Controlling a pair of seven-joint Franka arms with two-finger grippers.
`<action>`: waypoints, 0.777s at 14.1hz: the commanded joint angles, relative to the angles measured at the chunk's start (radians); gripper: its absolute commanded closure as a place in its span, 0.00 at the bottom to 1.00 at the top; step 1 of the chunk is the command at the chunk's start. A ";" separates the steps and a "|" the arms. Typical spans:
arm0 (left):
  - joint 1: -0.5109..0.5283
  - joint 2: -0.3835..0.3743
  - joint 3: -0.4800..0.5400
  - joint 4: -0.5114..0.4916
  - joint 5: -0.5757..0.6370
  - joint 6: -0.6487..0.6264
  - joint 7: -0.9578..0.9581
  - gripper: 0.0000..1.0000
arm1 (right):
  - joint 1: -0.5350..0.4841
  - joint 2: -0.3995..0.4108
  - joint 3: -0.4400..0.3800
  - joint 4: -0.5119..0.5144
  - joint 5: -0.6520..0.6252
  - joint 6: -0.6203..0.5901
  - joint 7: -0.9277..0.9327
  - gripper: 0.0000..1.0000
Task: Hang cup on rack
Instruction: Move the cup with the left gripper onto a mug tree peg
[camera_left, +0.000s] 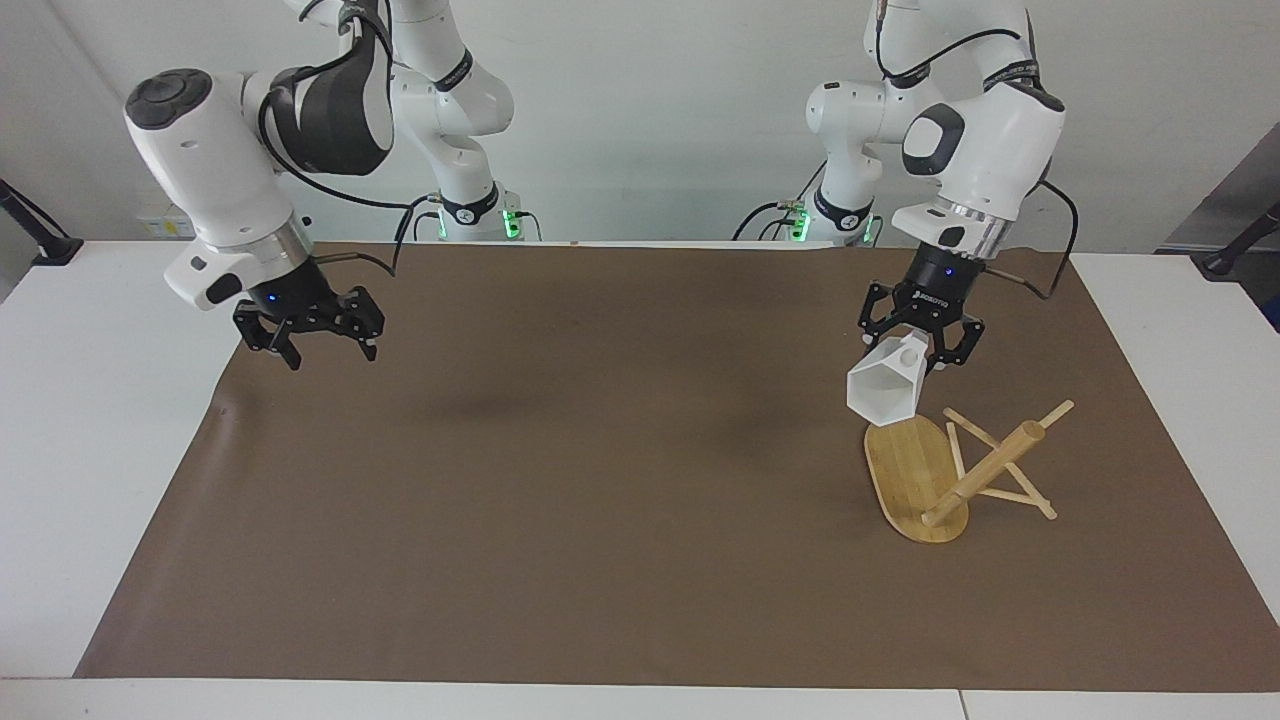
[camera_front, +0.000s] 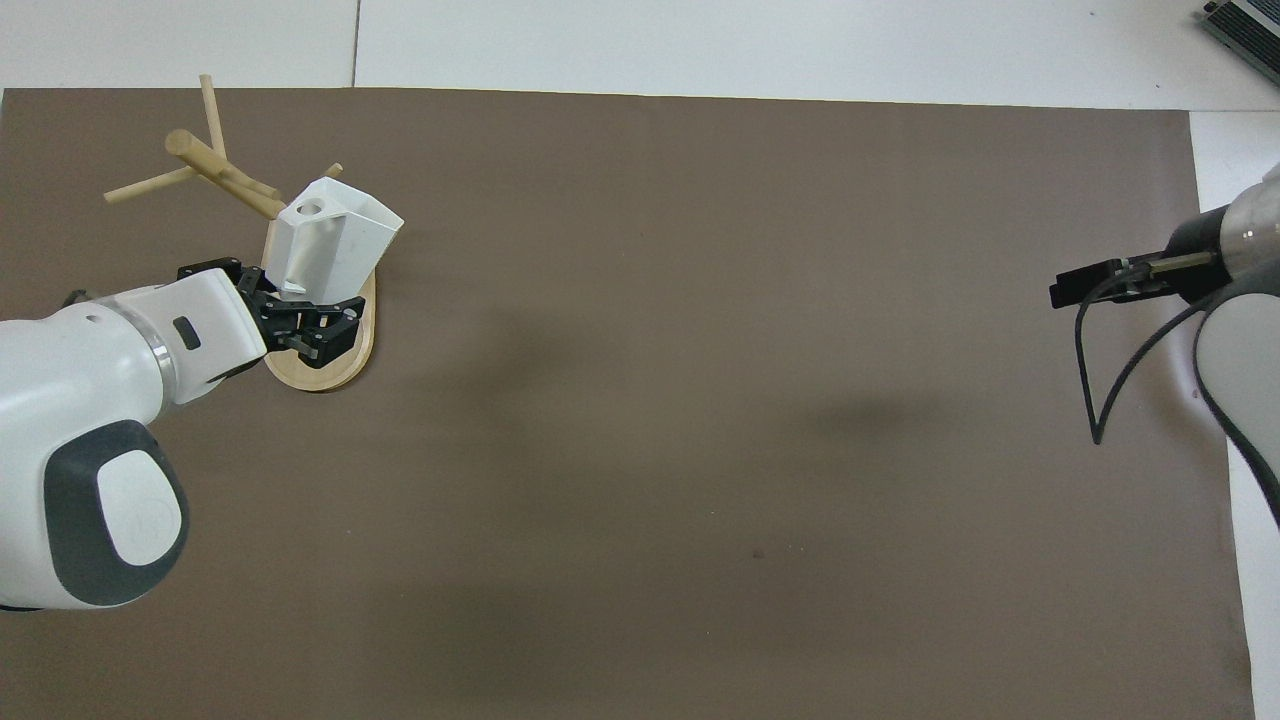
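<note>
Over the rack's base: small white faceted cup (camera_left: 884, 388) with a hexagonal rim, carried in the air by the left gripper (camera_left: 925, 338), mouth tilted down and away from the robots.
Grip: jaws clamped on the cup at its blocky handle end; the handle's round hole (camera_left: 908, 355) is left uncovered, presumably so that a peg can pass through it.
Rack: light bamboo mug tree (camera_left: 960, 470) standing on the brown mat (camera_left: 600, 520) toward the left arm's end, oval base flat, post upright, thin pegs splayed.
Consequence: pegs point sideways and upward at odd angles, so the cup's tilt probably has to match one of them.
Right gripper (camera_left: 320, 335): jaws apart, empty, moving toward the mat's edge at the right arm's end, well apart from the rack.
Task state: cup not yet hung.
</note>
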 joint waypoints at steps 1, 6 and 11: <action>-0.028 0.053 0.004 -0.011 0.019 0.113 -0.039 1.00 | -0.001 -0.067 -0.014 0.028 -0.022 -0.138 0.020 0.00; -0.034 0.102 0.004 -0.009 0.017 0.182 -0.065 1.00 | -0.003 -0.059 -0.014 0.173 -0.066 -0.304 0.066 0.00; -0.027 0.110 0.002 0.000 0.004 0.195 -0.071 1.00 | 0.002 -0.081 -0.012 0.092 -0.065 -0.201 0.075 0.00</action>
